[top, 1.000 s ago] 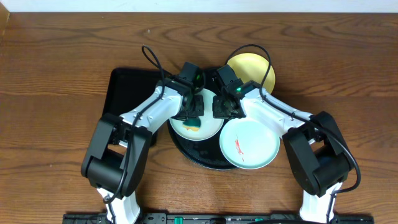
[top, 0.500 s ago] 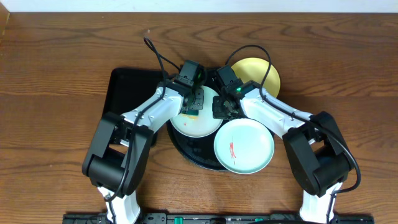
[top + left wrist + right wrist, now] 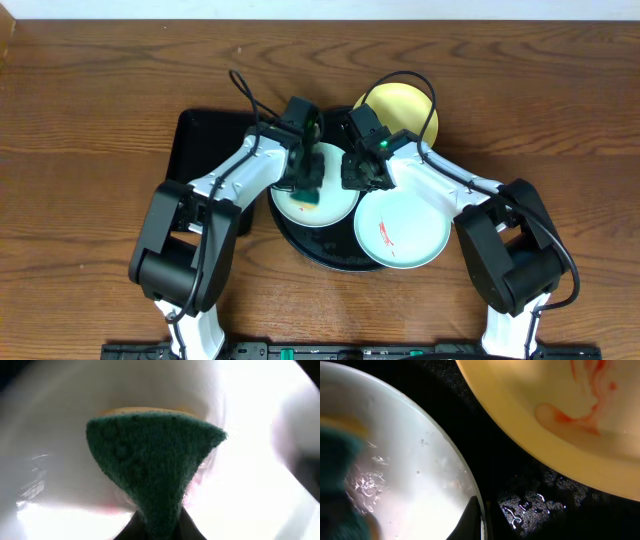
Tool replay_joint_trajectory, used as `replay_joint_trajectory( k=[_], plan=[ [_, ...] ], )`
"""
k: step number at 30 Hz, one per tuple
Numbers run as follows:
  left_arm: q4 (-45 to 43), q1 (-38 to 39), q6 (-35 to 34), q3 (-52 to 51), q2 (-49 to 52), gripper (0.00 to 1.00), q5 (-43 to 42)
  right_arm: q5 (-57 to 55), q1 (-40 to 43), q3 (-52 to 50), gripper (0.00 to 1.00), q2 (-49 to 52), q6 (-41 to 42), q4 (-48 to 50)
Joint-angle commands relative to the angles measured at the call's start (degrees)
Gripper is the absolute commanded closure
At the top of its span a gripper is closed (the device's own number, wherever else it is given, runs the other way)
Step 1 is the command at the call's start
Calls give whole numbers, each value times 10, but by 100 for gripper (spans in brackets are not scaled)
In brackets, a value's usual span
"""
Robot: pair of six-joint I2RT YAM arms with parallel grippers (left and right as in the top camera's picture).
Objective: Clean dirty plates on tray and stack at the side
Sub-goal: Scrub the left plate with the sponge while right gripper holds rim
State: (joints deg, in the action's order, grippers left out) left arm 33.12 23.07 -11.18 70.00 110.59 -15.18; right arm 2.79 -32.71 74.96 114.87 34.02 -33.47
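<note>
A pale mint plate [image 3: 335, 200] lies on the round black tray [image 3: 318, 258]. My left gripper [image 3: 306, 178] is shut on a green and yellow sponge [image 3: 308, 192] and presses it onto this plate. The left wrist view shows the sponge [image 3: 150, 470] between the fingers [image 3: 157, 527] on the plate [image 3: 250, 485]. My right gripper [image 3: 358, 172] is shut on this plate's right rim [image 3: 445, 460], which the fingertips [image 3: 482, 520] pinch. A second mint plate [image 3: 402, 228] with a red smear lies at the tray's front right. The yellow plate [image 3: 402, 112], also smeared red [image 3: 570, 420], lies at the back right.
A smaller rectangular black tray [image 3: 205, 150] lies on the wooden table [image 3: 90, 120] left of the round one, partly under my left arm. Both arms cross over the middle of the round tray. Its glossy black floor [image 3: 520, 485] shows between the plates.
The sponge has slid back and forth across the left plate. The smeared mint plate has shifted a little to the right, and the yellow plate a little to the left.
</note>
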Motion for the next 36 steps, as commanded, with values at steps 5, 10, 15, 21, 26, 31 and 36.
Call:
replay_joint_trajectory(
  k=[5, 10, 15, 21, 26, 31, 36],
  plan=[
    [63, 9, 189, -15, 14, 93, -149, -8, -4, 0, 98, 15, 2, -6],
    [53, 7, 186, -15, 14, 93, -43, -9, -4, 0, 98, 15, 2, -7],
    [-14, 7, 119, -15, 14, 93, 121, -9, -4, 0, 98, 15, 2, -7],
    [-124, 7, 89, -15, 14, 92, 176, -9, -4, 0, 98, 15, 2, -7],
    [-175, 7, 18, -15, 14, 92, 233, -9, -4, 0, 98, 15, 2, -8],
    [-159, 8, -57, -15, 14, 93, 255, -9, -4, 0, 98, 15, 2, -7],
    [-89, 11, -76, -15, 14, 93, 192, -9, -4, 0, 98, 15, 2, -8]
  ],
)
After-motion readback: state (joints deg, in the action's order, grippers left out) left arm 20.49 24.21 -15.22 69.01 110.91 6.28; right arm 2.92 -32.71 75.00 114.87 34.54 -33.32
